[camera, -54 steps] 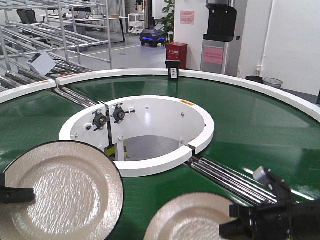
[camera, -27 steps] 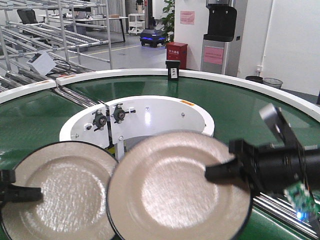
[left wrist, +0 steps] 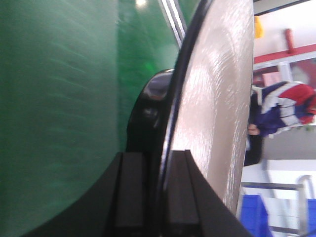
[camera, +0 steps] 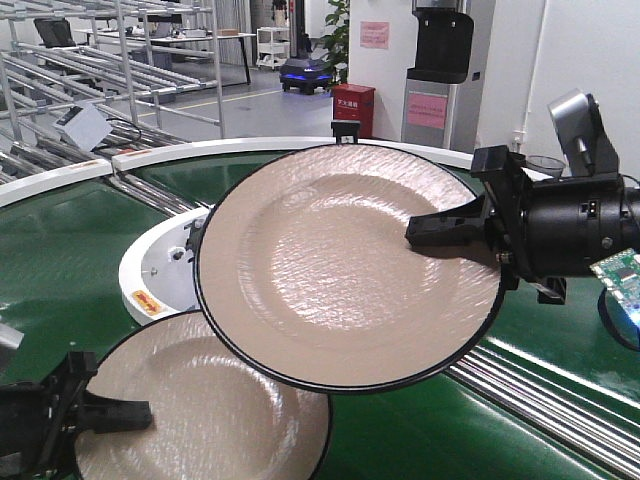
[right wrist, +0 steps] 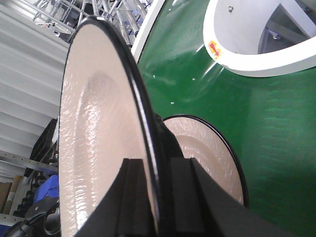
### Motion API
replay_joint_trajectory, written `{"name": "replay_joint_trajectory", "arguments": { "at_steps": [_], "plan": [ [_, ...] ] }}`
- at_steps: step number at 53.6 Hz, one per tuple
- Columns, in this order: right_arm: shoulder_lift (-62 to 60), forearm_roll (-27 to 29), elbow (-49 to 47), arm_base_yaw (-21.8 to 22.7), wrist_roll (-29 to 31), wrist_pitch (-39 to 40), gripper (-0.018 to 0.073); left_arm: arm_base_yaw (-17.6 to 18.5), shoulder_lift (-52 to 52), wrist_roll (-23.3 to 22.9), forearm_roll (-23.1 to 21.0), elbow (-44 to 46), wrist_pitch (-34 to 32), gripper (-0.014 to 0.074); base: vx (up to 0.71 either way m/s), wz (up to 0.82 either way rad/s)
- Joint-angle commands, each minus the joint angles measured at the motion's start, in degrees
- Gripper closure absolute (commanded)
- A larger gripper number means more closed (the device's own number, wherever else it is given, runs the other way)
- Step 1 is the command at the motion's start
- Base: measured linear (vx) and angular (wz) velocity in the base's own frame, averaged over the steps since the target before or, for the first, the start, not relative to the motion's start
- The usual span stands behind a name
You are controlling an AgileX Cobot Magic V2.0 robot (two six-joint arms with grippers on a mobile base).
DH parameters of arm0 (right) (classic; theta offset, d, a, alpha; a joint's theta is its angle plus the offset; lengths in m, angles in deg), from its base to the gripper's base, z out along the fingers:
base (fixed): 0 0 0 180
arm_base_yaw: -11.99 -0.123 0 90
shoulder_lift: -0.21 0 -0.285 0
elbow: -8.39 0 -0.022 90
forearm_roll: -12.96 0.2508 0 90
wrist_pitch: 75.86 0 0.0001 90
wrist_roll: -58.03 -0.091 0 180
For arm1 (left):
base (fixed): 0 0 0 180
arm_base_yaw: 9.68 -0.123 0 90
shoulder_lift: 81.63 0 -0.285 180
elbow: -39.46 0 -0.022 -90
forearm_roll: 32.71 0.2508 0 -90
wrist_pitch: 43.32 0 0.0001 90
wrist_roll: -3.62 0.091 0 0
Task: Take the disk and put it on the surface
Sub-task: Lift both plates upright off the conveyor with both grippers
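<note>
Underneath, green belt (camera: 60,240); behind disk (camera: 330,270), racks (camera: 100,70).

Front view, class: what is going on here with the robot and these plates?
The robot holds one beige, black-rimmed plate in each hand. The right hand clamps the rim of the upper plate, held high and tilted above the green conveyor belt. The left hand grips the lower plate near the frame's bottom. Neither is released.

The raised disk (camera: 330,260) pinched in my right claw (camera: 425,235) blocks the middle. It is tilted, and its low edge hangs over the lower disk (camera: 220,420) pinched in my left claw (camera: 130,415). I cannot judge the gap between them. Open green belt (camera: 60,250) lies to my left. The white ring (camera: 160,265) and steel rollers (camera: 540,395) sit underneath.
</note>
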Motion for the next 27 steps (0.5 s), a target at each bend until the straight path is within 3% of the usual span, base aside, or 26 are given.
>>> {"name": "replay_joint_trajectory", "arguments": {
  "at_steps": [1, 9, 27],
  "plan": [
    [-1.88, 6.53, -2.22, 0.26, -1.09, 2.49, 0.0567, 1.32, -2.24, -1.01, -10.32, 1.65, 1.97, 0.0598, 0.00, 0.00],
    [-1.88, 6.44, -2.22, 0.26, -0.82, 2.49, 0.0567, 1.97, -2.24, -0.95, -13.30, 1.65, 2.32, 0.0598, 0.00, 0.00],
    [-1.88, 6.44, -2.22, 0.26, -0.83, 2.69, 0.0567, 1.97, -2.24, -0.95, -13.12, 1.65, 2.49, 0.0598, 0.00, 0.00]
  ]
}}
